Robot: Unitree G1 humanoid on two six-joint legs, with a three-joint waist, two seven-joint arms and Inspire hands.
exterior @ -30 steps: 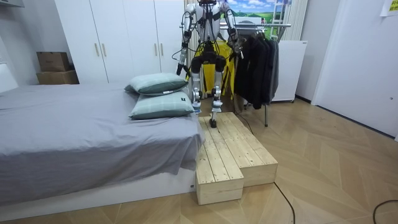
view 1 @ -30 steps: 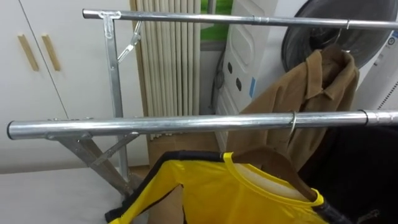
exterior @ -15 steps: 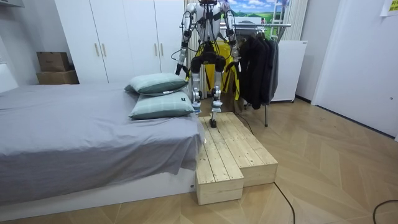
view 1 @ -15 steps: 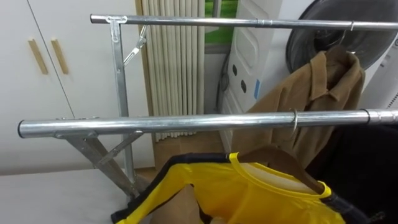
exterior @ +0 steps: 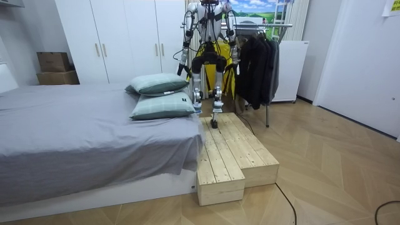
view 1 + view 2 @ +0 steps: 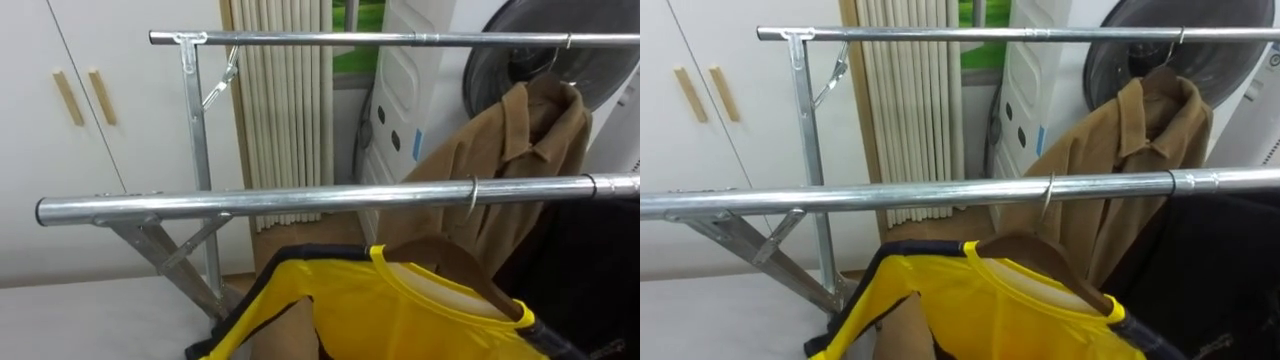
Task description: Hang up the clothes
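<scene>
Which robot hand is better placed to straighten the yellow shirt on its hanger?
Probably the right robot hand: the hanger hook sits right of centre on the near rail, and the yellow shirt hangs on that side.

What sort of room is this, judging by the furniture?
Most likely a bedroom: a bed with pillows, white wardrobes along the wall, and a metal clothes rack holding a yellow shirt and a brown jacket.

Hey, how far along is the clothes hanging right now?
Looks done: the yellow shirt sits on its hanger, hook over the near rail; a brown jacket hangs on the far rail. In hand: nothing I can see. Left: probably nothing, unless more clothes wait elsewhere.
</scene>
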